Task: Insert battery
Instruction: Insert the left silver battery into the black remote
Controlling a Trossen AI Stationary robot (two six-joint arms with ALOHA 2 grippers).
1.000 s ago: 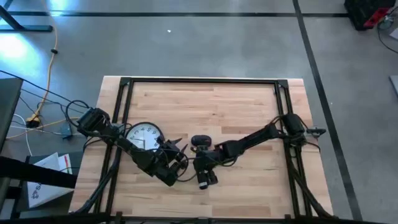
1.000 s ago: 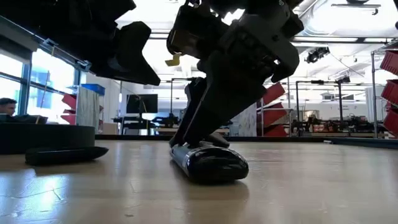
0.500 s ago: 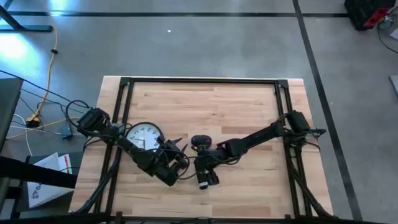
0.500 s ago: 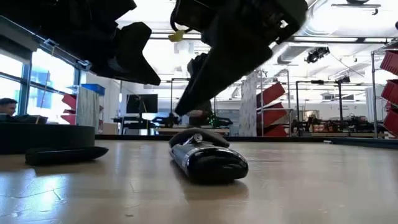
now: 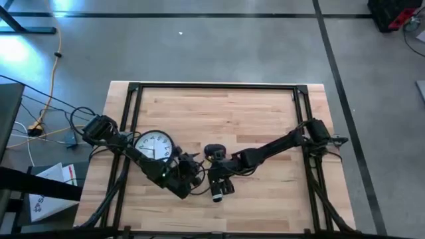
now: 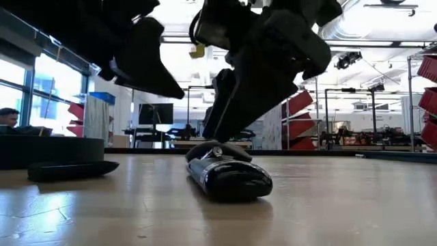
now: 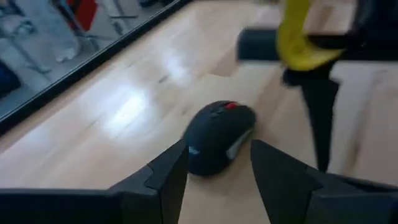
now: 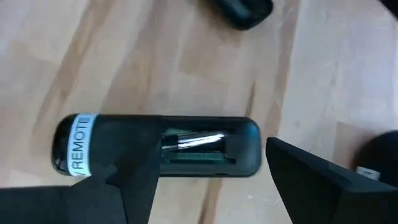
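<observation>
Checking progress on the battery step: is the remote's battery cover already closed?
No, the right wrist view shows the remote lying with its battery bay open and uncovered.

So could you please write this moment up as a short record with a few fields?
surface: wooden table
remote: lies back up near the front edge, battery compartment open, a label reading REMOTE at one end
mouse: black, behind the remote
clock: white face, on the table's left side
right gripper: above the remote, jaws open
left gripper: pointed at the mouse, jaws open and empty
battery: something metallic shows in the compartment; cannot tell what
</observation>
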